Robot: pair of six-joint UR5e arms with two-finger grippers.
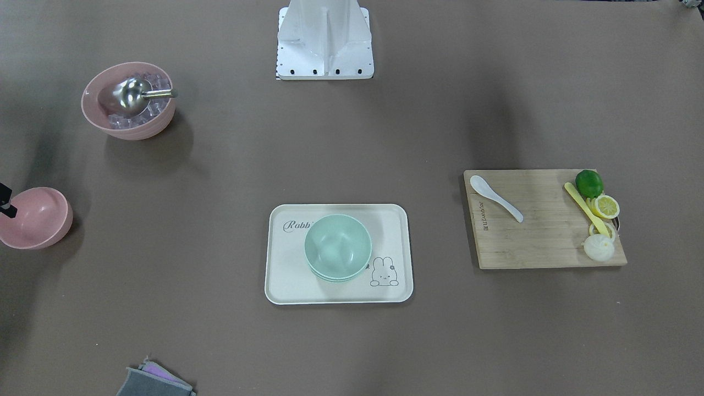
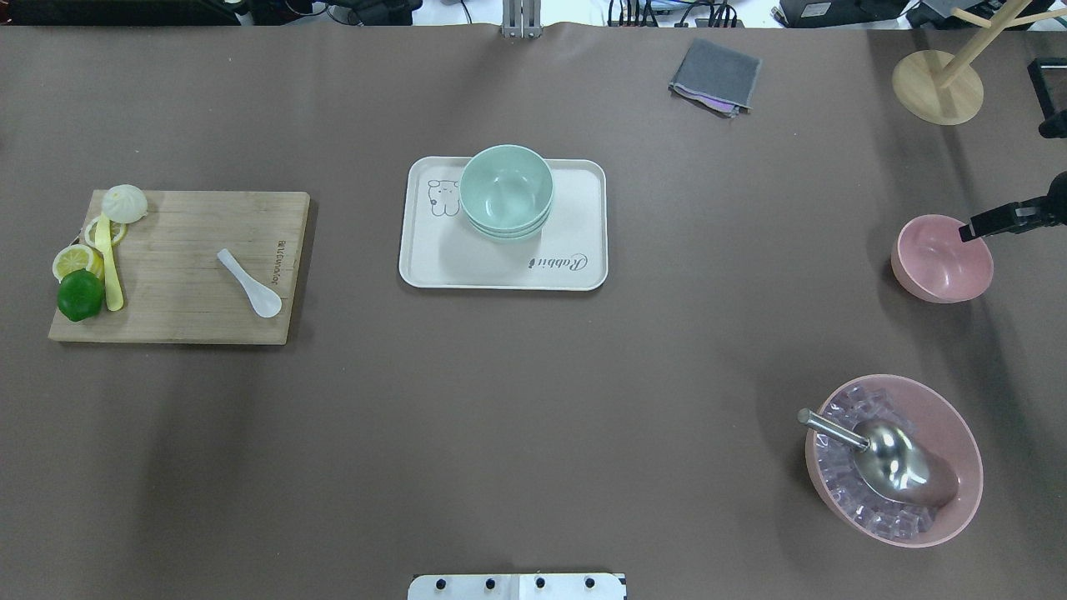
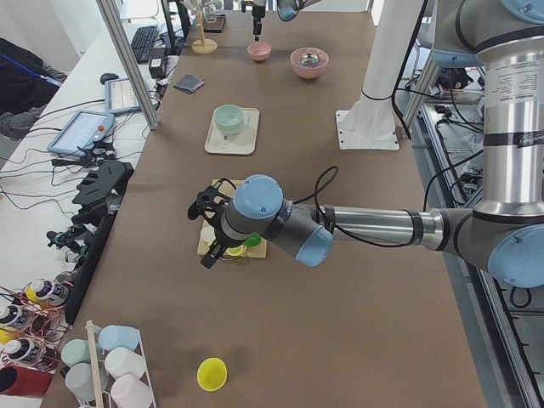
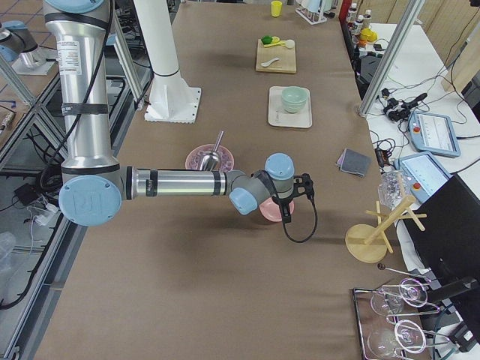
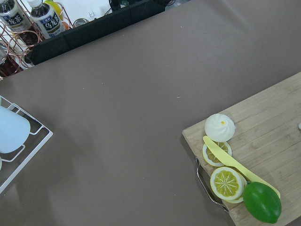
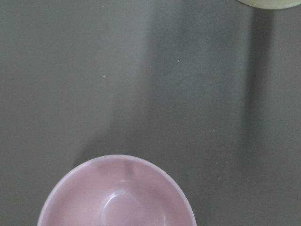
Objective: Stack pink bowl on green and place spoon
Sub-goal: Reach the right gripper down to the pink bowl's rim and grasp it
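Observation:
An empty pink bowl [image 2: 942, 258] sits on the table at the far right; it also shows in the front view [image 1: 36, 217] and in the right wrist view [image 6: 117, 197]. My right gripper [image 2: 971, 231] reaches in from the right edge with one dark finger at the bowl's far rim. It is open. Stacked green bowls [image 2: 506, 187] stand on a cream tray [image 2: 575, 217]. A white spoon [image 2: 250, 283] lies on a wooden cutting board [image 2: 192, 250]. My left gripper [image 3: 208, 242] hovers over the board's outer end; it is open.
A larger pink bowl [image 2: 894, 458] holds ice cubes and a metal scoop at the near right. On the board's left end lie a lime [image 2: 81, 294], lemon slices, a yellow knife and a bun. A grey cloth [image 2: 715, 75] and a wooden stand [image 2: 938, 83] sit at the far side.

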